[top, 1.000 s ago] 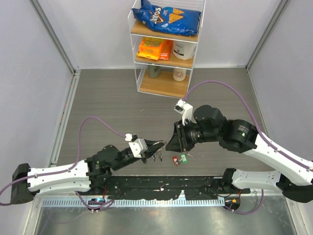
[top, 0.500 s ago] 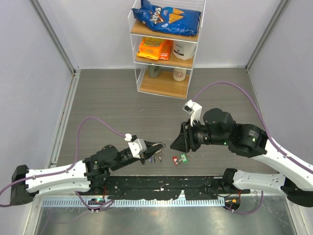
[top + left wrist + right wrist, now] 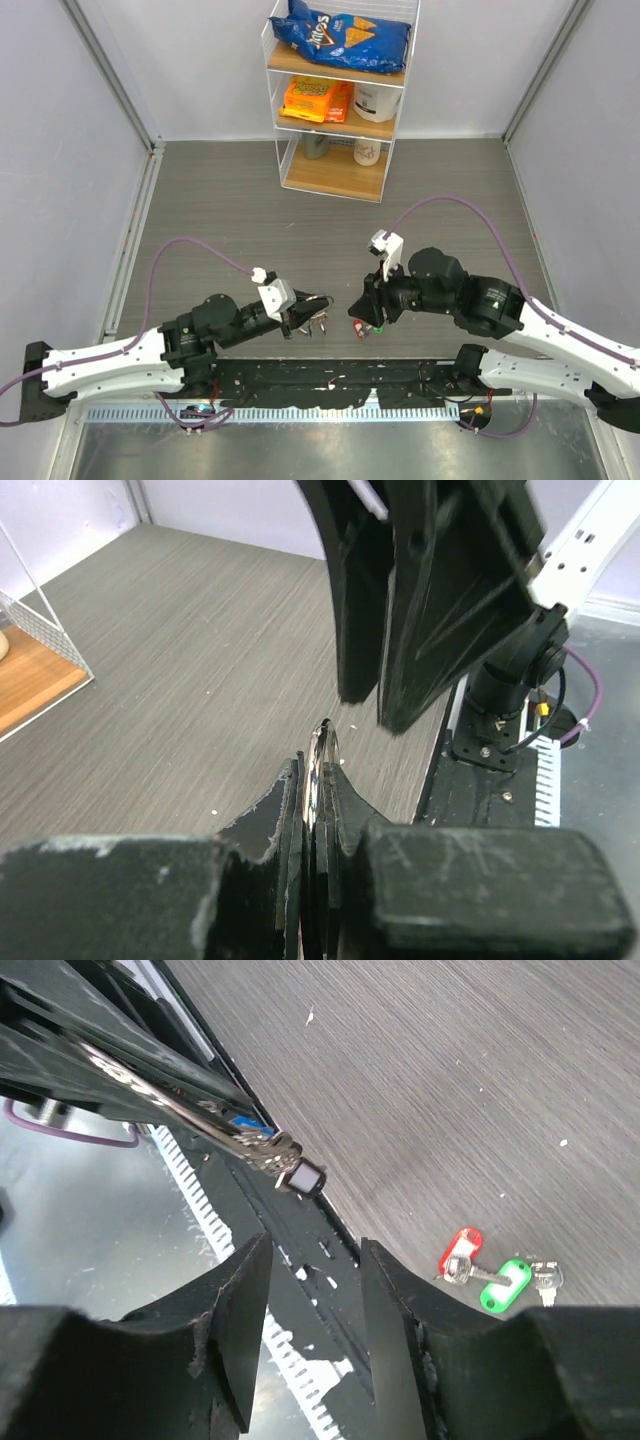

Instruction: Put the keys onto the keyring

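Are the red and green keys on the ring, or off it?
Off. The red key and green key lie on the table, apart from the keyring pinched in the left gripper.

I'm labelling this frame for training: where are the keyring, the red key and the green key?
keyring (image 3: 322,742), left wrist view, upper arc of the wire loop.
red key (image 3: 465,1241), right wrist view, its plastic head.
green key (image 3: 500,1288), right wrist view, its plastic head.

You've got a clear three-tier shelf rack at the back: blue Doritos bag up top, orange snack pack mid, white mug below.
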Robot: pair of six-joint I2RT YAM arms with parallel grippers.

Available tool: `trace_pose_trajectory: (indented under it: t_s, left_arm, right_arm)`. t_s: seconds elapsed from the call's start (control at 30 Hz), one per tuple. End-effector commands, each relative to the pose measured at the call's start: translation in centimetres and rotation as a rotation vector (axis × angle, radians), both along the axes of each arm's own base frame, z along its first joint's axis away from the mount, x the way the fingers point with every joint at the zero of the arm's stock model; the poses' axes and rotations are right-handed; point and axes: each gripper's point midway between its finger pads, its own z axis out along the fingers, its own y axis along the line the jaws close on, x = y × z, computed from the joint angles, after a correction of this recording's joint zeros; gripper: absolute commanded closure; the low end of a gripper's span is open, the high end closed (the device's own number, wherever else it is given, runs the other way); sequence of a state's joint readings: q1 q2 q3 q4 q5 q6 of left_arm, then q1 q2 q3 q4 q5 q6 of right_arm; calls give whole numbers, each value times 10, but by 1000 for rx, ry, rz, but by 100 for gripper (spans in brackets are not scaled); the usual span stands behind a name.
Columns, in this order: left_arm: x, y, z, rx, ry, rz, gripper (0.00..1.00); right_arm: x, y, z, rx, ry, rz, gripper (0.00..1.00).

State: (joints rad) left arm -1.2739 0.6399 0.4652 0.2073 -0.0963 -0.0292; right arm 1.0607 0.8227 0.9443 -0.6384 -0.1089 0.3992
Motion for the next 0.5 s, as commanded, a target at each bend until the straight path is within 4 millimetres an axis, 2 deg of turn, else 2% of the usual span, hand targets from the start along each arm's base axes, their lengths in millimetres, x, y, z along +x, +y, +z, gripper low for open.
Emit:
trace_pose_trajectory:
  t_s: [0.0,0.03,0.17,0.23,0.47]
  left_arm:
    - [-6,4,47,-104,50,-15,100]
    - [-7,5,48,-103,68,-15,100]
    - [-5,12,57,-125,141,18,100]
    - [-3,17,60,-136,174,47,100]
    - [9,37,69,-161,274,168,100]
  right_arm:
    - [9,22,9,104,-149,73,51]
    - [8,24,4,104,-156,84,51]
    - [12,33,9,152,-310,111,49]
    - [10,36,19,194,-392,133,47]
    - [-5,49,18,224,-572,243,44]
